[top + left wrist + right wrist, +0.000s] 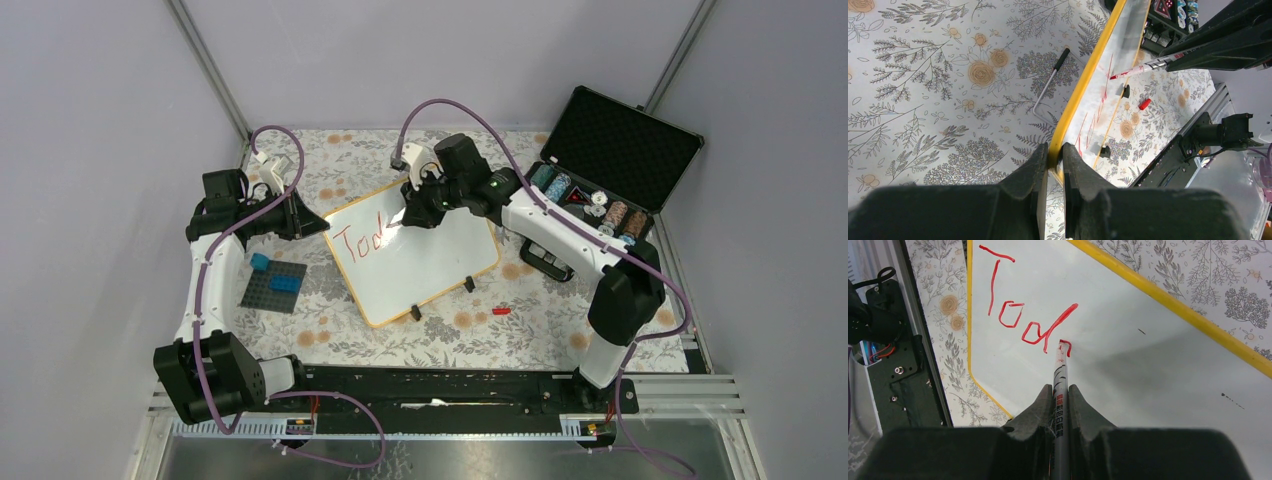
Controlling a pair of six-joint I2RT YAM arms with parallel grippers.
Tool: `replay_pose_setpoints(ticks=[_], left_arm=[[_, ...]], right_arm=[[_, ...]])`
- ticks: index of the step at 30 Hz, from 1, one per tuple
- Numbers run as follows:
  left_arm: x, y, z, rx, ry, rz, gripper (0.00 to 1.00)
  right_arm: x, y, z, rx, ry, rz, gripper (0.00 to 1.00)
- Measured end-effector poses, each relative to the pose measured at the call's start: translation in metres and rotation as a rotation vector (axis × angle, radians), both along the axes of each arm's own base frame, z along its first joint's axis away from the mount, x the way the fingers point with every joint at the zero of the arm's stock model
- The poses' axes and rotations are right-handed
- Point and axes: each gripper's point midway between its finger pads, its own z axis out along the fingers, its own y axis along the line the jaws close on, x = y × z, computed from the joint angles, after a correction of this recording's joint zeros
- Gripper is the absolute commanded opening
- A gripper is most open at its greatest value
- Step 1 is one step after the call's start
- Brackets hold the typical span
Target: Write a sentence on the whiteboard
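The whiteboard [420,255] with its yellow rim lies tilted on the floral table, standing on small black clip feet. Red letters of the sentence [1023,315] read "Tod", with a small new stroke beside the marker's tip. My right gripper [1061,390] is shut on a grey marker [1060,390], whose red tip touches the board [1148,365]. In the top view the right gripper [415,212] hangs over the board's upper middle. My left gripper [1055,152] is shut on the board's yellow rim [1083,95] at its left corner [328,222].
A grey baseplate [273,285] with blue bricks lies to the left of the board. An open black case [615,150] with small items stands at the back right. A red marker cap [501,311] lies in front of the board. A thin metal rod [1048,85] lies behind it.
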Motion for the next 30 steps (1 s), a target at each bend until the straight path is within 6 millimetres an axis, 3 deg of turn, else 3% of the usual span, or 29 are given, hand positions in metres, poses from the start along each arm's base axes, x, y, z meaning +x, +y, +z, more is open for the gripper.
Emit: replay_pose_setpoints(ticks=[16,30], left_arm=[[0.001,0.0,-0.001,0.003,-0.004,0.002,0.0],[0.001,0.0,-0.001,0.003,-0.004,0.002,0.0]], right_arm=[[-0.011,0.001,-0.016,-0.019,0.032,0.023,0.0],[-0.01,-0.002,-0.016,-0.024,0.024,0.022,0.0]])
